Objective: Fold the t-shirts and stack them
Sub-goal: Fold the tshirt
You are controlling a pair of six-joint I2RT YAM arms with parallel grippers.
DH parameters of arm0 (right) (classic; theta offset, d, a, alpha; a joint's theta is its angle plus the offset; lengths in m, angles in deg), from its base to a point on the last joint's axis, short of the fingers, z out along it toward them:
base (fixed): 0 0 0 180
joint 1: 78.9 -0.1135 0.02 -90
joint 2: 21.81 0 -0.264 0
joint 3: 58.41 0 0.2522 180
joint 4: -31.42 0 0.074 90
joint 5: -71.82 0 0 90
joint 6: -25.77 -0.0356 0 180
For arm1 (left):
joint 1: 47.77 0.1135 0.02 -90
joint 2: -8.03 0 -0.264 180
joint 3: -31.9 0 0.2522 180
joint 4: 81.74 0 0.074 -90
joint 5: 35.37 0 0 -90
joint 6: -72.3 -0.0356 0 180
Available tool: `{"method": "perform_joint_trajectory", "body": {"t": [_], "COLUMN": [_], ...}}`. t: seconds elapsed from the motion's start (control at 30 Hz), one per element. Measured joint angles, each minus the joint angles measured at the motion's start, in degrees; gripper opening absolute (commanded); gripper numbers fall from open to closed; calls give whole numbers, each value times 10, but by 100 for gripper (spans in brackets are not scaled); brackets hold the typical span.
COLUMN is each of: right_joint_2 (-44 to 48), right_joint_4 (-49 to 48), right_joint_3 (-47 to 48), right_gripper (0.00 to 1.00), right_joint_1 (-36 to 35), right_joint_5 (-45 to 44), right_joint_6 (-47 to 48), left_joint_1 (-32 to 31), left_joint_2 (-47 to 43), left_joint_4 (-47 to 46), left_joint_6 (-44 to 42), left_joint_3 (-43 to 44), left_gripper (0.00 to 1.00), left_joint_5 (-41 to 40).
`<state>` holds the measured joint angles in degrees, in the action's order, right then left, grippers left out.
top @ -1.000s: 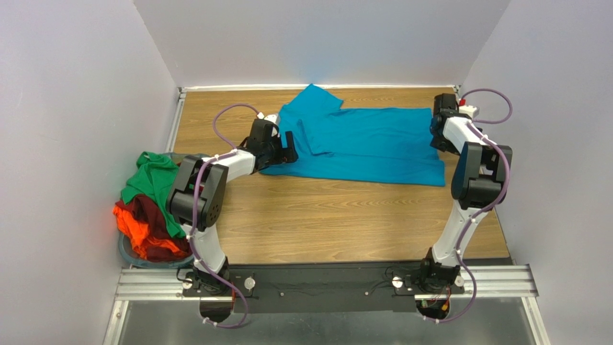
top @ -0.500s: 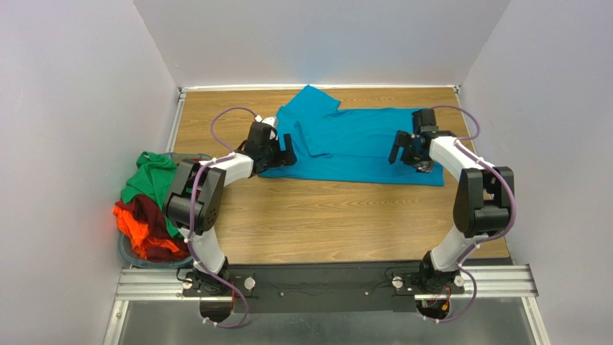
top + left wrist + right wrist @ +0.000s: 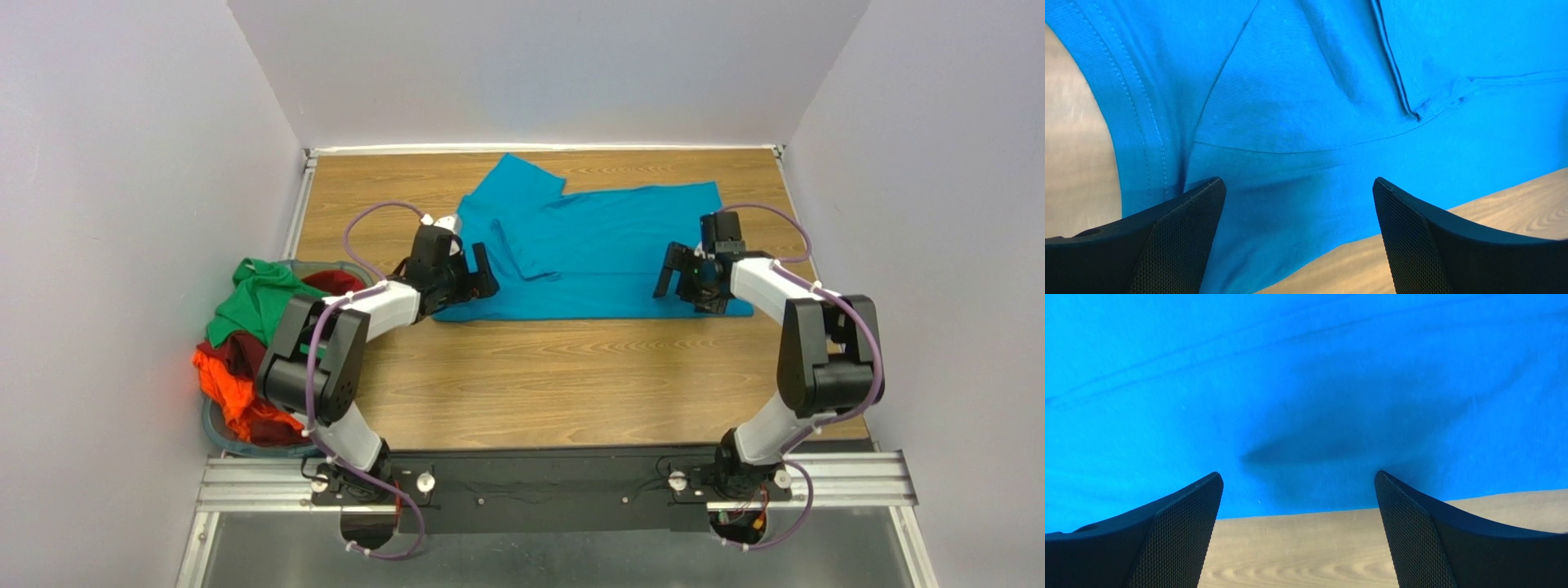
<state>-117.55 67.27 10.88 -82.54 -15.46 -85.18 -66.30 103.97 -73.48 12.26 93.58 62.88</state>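
Note:
The teal-blue t-shirt (image 3: 589, 245) lies spread across the far half of the wooden table, one sleeve folded over at its left. My left gripper (image 3: 470, 272) is open over the shirt's near left corner; the left wrist view shows the shirt (image 3: 1303, 92) and its neckband between my open fingers (image 3: 1177, 239). My right gripper (image 3: 687, 276) is open over the shirt's near right edge; the right wrist view shows the shirt's near edge between my open fingers (image 3: 1413, 533). The green (image 3: 258, 304), dark red (image 3: 264, 368) and bright orange (image 3: 239, 398) t-shirts are piled in the basket at the left.
A grey-blue round basket (image 3: 227, 431) sits at the table's near left edge. Grey walls close in the left, back and right. Bare wood (image 3: 564, 380) lies between the shirt and the arms' base rail (image 3: 552, 480).
My right gripper has swung from the shirt's far right corner down to its near right edge. My left gripper has shifted slightly nearer and left. The shirt has been drawn a little toward the left and flattened.

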Motion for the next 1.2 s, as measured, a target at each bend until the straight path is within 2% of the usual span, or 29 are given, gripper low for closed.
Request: {"method": "perform_joint_trajectory", "body": {"t": [0.3, 0.53, 0.8, 0.93, 1.07, 1.2], "right_joint_2": [107, 179, 264, 275, 274, 264], "right_joint_4": [-29, -5, 61, 67, 63, 65], "right_joint_3": [-116, -173, -182, -134, -104, -103], "right_gripper": [100, 100, 100, 100, 100, 100], "right_joint_1": [-2, -17, -28, -28, -28, -28], "right_joint_5": [25, 58, 105, 105, 89, 72], "right_joint_6": [-22, -51, -56, -56, -56, -54], "left_joint_1": [0, 0, -4, -27, -77, -113], "left_joint_2": [-89, -186, -280, -289, -267, -194], "left_joint_4": [43, 98, 213, 218, 197, 170], "left_joint_6": [54, 109, 134, 134, 134, 137], "left_joint_3": [-76, -141, -136, -83, -45, -22], "left_gripper": [98, 98, 98, 98, 98, 88], "left_joint_5": [-22, -54, -89, -92, -97, -96]}}
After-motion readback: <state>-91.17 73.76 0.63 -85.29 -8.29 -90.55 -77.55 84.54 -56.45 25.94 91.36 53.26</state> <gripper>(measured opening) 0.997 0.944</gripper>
